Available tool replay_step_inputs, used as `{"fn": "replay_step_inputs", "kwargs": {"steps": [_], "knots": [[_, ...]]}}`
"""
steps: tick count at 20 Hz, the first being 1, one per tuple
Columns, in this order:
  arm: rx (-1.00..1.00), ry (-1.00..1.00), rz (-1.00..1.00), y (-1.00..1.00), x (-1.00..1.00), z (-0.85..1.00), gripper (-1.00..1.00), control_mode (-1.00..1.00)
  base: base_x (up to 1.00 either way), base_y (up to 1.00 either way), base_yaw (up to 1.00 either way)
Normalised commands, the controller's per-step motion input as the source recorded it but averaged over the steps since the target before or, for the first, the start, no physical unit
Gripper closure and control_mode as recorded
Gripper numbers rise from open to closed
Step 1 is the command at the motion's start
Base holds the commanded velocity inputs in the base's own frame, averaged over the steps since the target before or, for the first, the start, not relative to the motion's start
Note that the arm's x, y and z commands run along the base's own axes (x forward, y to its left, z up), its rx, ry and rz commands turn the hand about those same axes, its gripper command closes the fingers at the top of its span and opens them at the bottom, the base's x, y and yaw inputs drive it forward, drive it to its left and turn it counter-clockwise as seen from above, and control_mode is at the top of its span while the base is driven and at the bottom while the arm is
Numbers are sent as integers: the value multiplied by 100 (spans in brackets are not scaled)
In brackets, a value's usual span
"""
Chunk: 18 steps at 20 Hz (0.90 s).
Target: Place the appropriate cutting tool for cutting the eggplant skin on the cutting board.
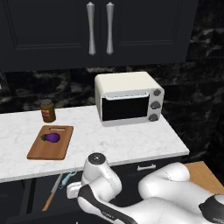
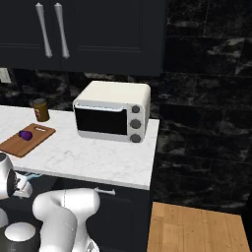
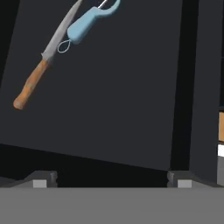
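Peeler [image 3: 87,22]: in open drawer [image 3: 109,87] below counter [image 1: 109,135] front edge, touching knife [image 3: 41,65]. Tool [image 3: 109,179]: jaws wide, empty, well short of it. Advice: centre on blue body, avoid knife. Board [image 1: 50,144]: counter's left, eggplant [image 1: 51,138] aboard.

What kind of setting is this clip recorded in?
A rendered home kitchen, by the look of it: a white marble counter carries a toaster oven, dark handled cabinets hang above it, and a wooden cutting board with an eggplant sits beside a jar.
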Motion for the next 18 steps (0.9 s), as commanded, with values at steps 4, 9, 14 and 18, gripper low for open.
{"fn": "replay_step_inputs", "kwargs": {"steps": [4,9,14,18], "knots": [[0,2,0,0,0,-34,-100,-100,0,0,0],[0,2,0,0,-3,-28,-100,-100,0,0,0],[0,8,0,5,-20,-17,-100,-100,0,0,0],[0,13,0,6,-38,-9,-100,-100,0,0,0]]}}
